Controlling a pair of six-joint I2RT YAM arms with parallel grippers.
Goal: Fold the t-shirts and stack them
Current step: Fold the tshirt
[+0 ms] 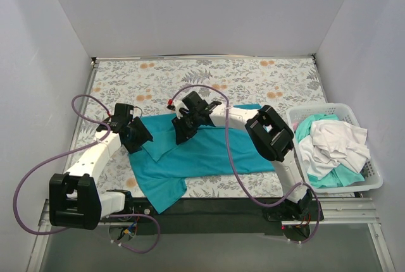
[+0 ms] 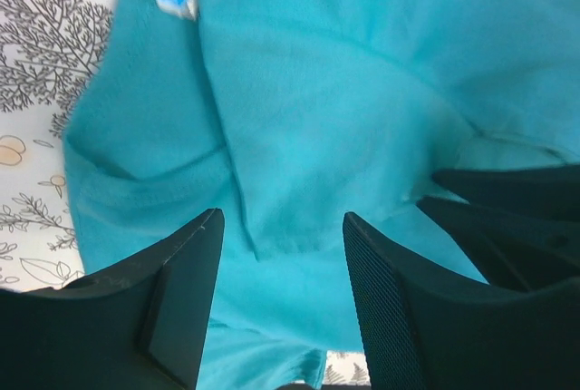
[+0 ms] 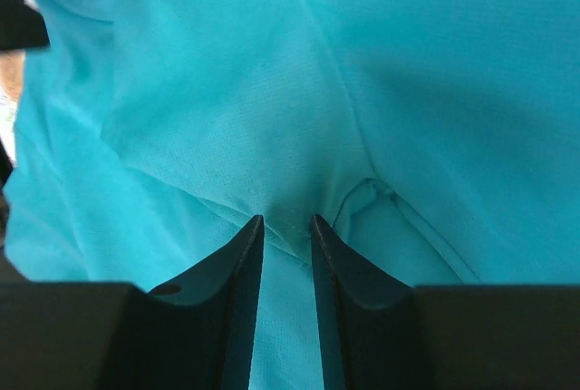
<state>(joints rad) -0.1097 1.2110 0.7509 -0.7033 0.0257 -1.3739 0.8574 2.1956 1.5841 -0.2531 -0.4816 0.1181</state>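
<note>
With the nearly closed right gripper (image 3: 286, 219), seemingly pinching a fold of the teal t-shirt (image 1: 209, 155) on the desk (image 1: 253, 82) left of the basket (image 1: 319, 108), lift slowly; close the half-open, empty left gripper (image 2: 283, 218) alongside.

I read the teal t-shirt (image 1: 209, 155) as matt knit cloth, its fine weave plain at the right wrist. The left gripper (image 2: 281, 222) and right gripper (image 3: 286, 222) look matt black plastic; the left's 3 o'clock pad (image 2: 381, 308) is finely cross-hatched. At 3 o'clock of the table (image 1: 190, 76), the basket (image 1: 329, 107) is smooth white plastic.
</note>
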